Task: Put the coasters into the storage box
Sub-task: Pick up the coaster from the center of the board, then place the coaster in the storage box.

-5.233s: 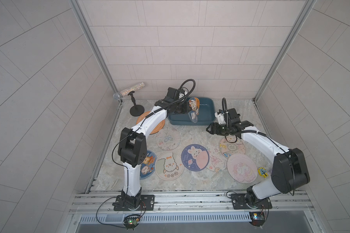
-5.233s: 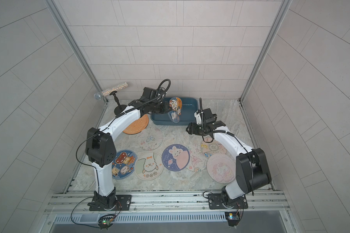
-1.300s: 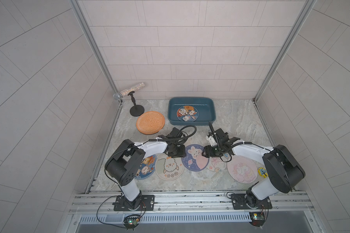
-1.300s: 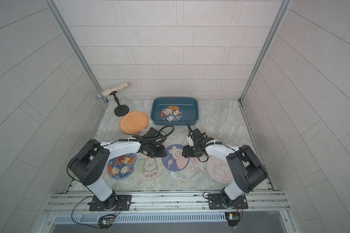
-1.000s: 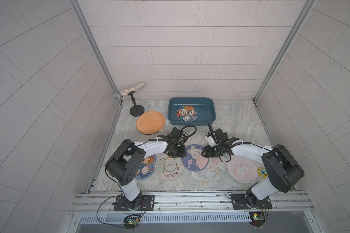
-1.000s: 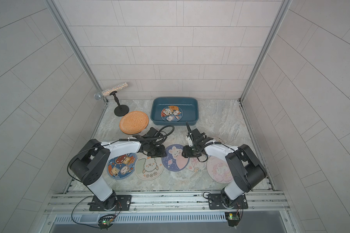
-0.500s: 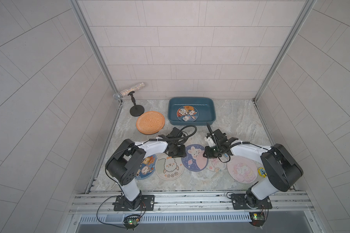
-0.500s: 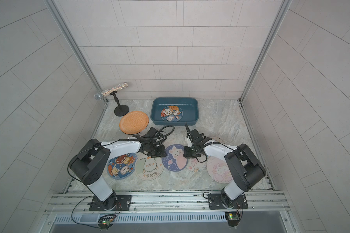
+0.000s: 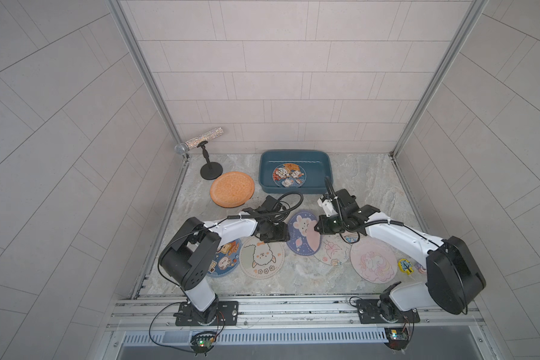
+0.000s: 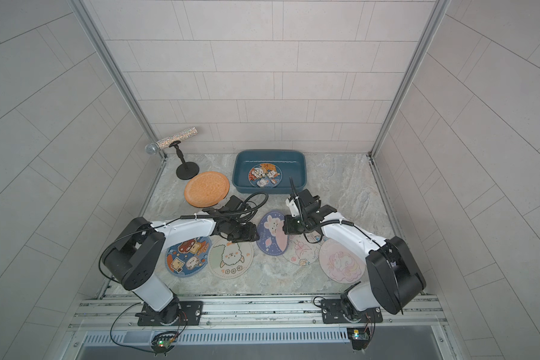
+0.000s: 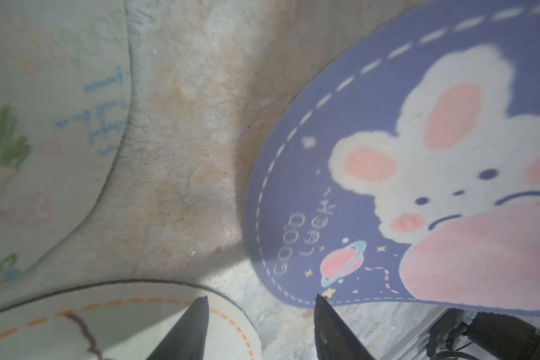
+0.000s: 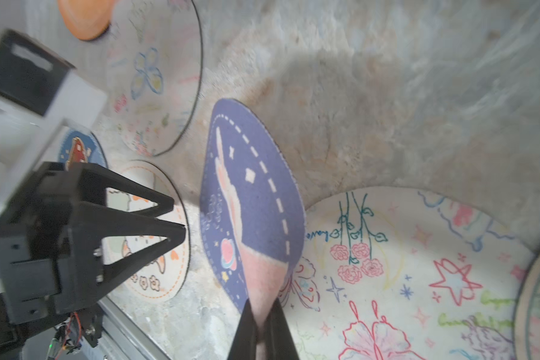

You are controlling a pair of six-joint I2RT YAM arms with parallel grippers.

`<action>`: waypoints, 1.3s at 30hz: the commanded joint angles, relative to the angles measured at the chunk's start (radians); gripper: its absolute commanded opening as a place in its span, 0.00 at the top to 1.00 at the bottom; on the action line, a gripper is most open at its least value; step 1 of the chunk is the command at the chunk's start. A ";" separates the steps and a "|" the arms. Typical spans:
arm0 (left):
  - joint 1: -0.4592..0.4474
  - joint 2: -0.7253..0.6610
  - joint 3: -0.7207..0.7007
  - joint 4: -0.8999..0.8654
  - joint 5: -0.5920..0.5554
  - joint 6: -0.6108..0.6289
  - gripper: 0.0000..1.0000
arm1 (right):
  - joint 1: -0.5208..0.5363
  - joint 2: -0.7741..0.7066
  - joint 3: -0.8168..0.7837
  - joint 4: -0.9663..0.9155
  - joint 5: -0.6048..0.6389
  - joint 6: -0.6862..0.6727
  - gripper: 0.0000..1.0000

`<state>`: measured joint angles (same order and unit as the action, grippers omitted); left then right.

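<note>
Now my right end effector point(image 12: 262, 310) clamps the rim of the bunny coaster point(image 12: 256, 199), tilting it off the worktop point(image 12: 356, 93); left end effector point(image 11: 261, 297) gapes empty beside. Seems light, floppy: edge grips only.

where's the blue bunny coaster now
The blue bunny coaster sits mid-table in both top views, between the sheep coaster and butterfly coaster, its edge pinched by the right gripper.
</note>
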<state>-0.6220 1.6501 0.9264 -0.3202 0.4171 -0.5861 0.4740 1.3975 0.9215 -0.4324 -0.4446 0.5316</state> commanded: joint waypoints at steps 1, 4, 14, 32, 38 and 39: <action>0.036 -0.063 0.009 0.000 0.000 -0.001 0.36 | -0.016 -0.047 0.066 -0.075 0.001 -0.008 1.00; 0.070 -0.098 -0.001 0.011 0.010 -0.001 0.33 | -0.033 -0.060 0.125 -0.084 0.006 -0.008 1.00; 0.143 -0.161 -0.062 0.042 0.035 0.003 0.29 | -0.114 0.056 0.377 -0.080 0.020 -0.051 1.00; 0.188 -0.221 -0.142 0.065 0.048 0.003 0.21 | -0.126 0.556 0.830 0.236 -0.057 0.082 1.00; 0.191 -0.225 -0.149 0.063 0.042 0.002 0.20 | -0.127 0.719 0.959 0.300 -0.085 0.138 1.00; 0.190 -0.226 -0.148 0.061 0.039 0.001 0.20 | -0.131 0.747 0.984 0.288 -0.079 0.137 1.00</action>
<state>-0.4385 1.4506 0.7887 -0.2596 0.4564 -0.5873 0.3473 2.1017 1.8423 -0.1959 -0.5087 0.6319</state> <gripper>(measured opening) 0.794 0.066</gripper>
